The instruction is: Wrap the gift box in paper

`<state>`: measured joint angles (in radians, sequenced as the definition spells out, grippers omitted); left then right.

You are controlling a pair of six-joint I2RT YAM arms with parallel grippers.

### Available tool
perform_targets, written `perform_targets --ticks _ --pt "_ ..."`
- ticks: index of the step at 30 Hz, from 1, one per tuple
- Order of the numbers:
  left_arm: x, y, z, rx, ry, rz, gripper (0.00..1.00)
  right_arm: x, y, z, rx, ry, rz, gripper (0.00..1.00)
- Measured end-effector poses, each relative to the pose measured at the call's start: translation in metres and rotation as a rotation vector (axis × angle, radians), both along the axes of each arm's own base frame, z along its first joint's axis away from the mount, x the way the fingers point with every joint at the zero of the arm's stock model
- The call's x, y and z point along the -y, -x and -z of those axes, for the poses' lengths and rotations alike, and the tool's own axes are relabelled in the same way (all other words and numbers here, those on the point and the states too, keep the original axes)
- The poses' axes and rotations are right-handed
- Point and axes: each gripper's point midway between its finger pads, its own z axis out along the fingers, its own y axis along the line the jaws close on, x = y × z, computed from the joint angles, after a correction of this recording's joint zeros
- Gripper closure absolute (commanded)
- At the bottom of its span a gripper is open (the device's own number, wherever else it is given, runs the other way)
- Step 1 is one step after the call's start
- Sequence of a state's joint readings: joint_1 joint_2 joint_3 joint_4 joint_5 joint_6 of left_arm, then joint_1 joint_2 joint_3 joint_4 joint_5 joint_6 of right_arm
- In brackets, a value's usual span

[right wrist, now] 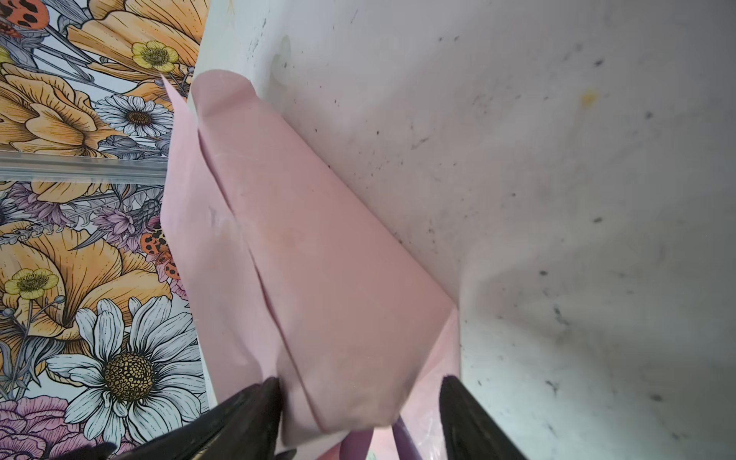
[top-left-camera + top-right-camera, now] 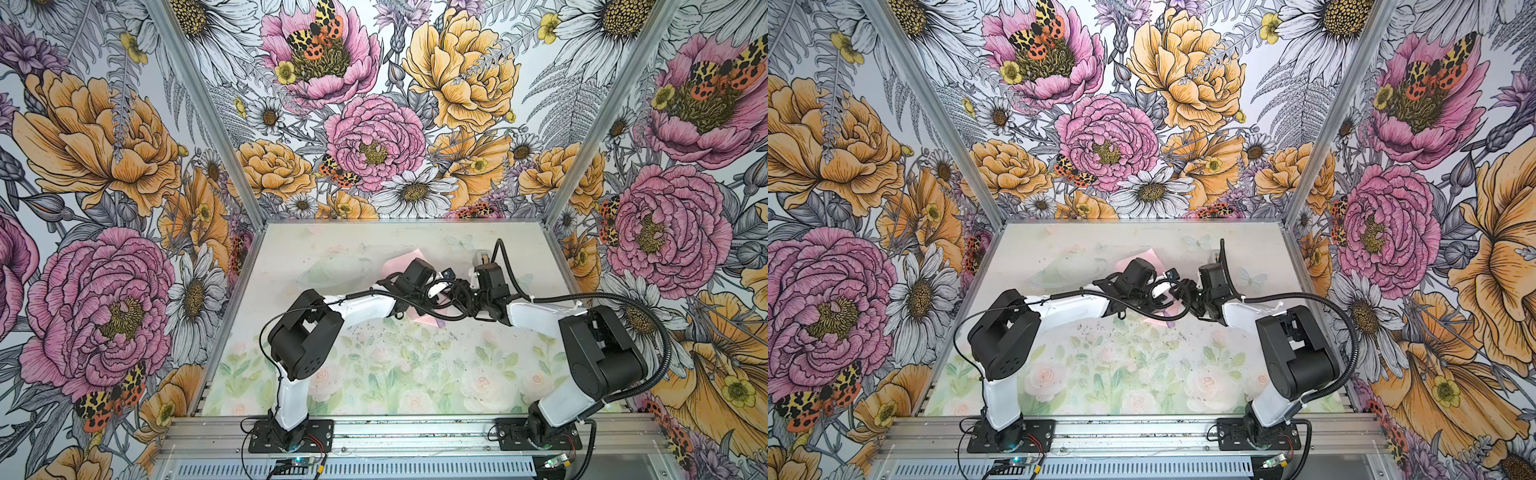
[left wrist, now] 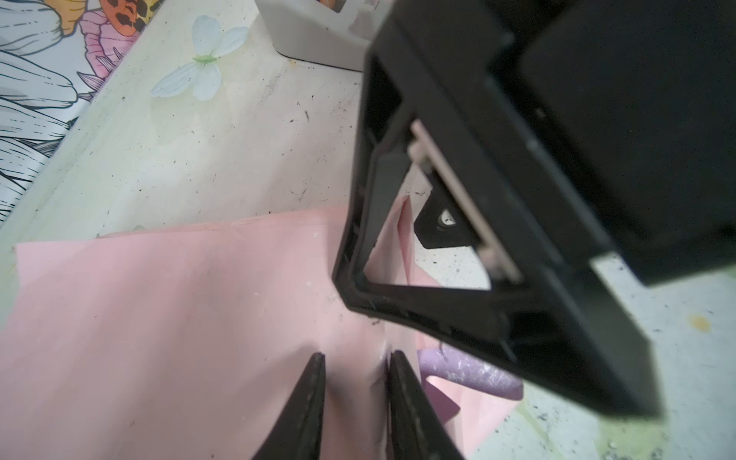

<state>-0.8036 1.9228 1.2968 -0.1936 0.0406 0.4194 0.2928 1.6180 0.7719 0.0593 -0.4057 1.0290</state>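
Note:
The paper [image 3: 159, 318] lies pale pink side up, folded into a creased bundle [image 1: 318, 259]. A rolled lilac edge [image 3: 470, 370] shows beside it. In both top views only pink corners [image 2: 398, 266] [image 2: 1128, 262] peek out from under the two wrists, which meet mid-table. The gift box is hidden. My left gripper [image 3: 355, 360] has its fingers a narrow gap apart, tips over the paper, one along a paper edge. My right gripper [image 1: 360, 384] stands wide open astride the end of the folded bundle. One of its fingers [image 1: 271, 398] touches the paper.
A grey tape dispenser [image 3: 310, 36] [image 2: 482, 255] stands at the back right, just behind the right wrist. The right arm's black wrist housing [image 3: 537, 179] hangs close over the left gripper. The floral table [image 2: 374, 374] is walled on three sides.

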Motion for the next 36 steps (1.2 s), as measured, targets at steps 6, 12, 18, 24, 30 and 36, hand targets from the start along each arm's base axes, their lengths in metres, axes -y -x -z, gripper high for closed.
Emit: perform_targets --ticks 6,12,18,24,30,36 --pt "0.002 0.000 0.000 0.015 0.000 0.001 0.76 0.002 -0.001 -0.001 -0.007 -0.009 0.011 0.33" --pt "0.002 0.000 0.000 0.014 0.001 -0.010 0.49 0.009 -0.004 -0.001 -0.020 -0.017 0.042 0.36" --pt "0.001 -0.001 0.000 0.015 0.001 -0.027 0.41 0.011 -0.006 -0.003 -0.017 -0.027 0.051 0.39" --pt "0.004 -0.007 -0.011 0.042 0.012 -0.039 0.38 0.009 -0.006 -0.006 -0.009 -0.040 0.045 0.38" --pt "0.014 -0.015 -0.027 0.080 0.043 -0.042 0.36 0.008 -0.007 -0.010 0.003 -0.063 0.043 0.35" --pt "0.017 -0.018 -0.012 0.067 0.025 -0.045 0.37 0.013 -0.007 -0.019 0.026 -0.076 0.053 0.35"
